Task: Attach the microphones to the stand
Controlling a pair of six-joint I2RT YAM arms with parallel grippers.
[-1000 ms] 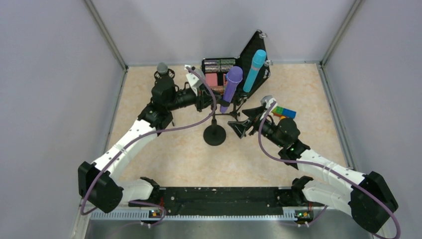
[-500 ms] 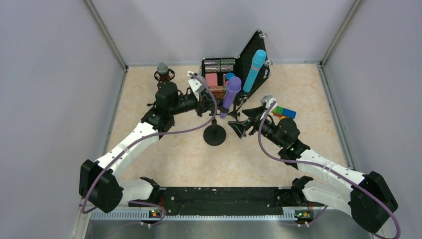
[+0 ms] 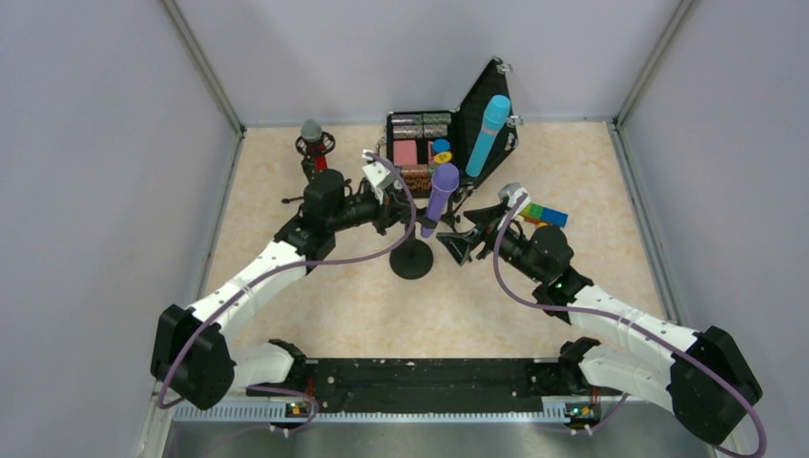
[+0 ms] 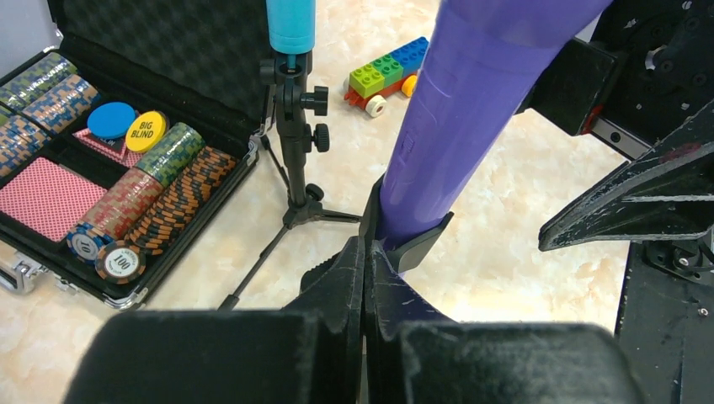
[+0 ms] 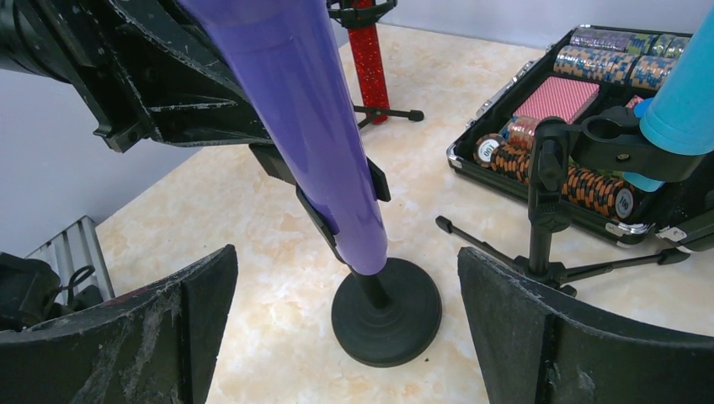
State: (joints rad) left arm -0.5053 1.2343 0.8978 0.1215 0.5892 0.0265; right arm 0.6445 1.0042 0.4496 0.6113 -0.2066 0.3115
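leaning purple microphone: lower end seated in the clip of the round-base stand, middle of the surface.
left pincer: fingers pressed together with nothing between them, tips right at that clip.
right pincer: spread wide, facing the round-base stand from the near right, apart from it.
blue microphone: clipped on the tripod stand, beside the open chip case.
red microphone: upright on its own small stand, far left.

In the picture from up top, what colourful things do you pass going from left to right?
red microphone → purple microphone → light blue microphone → toy-brick car
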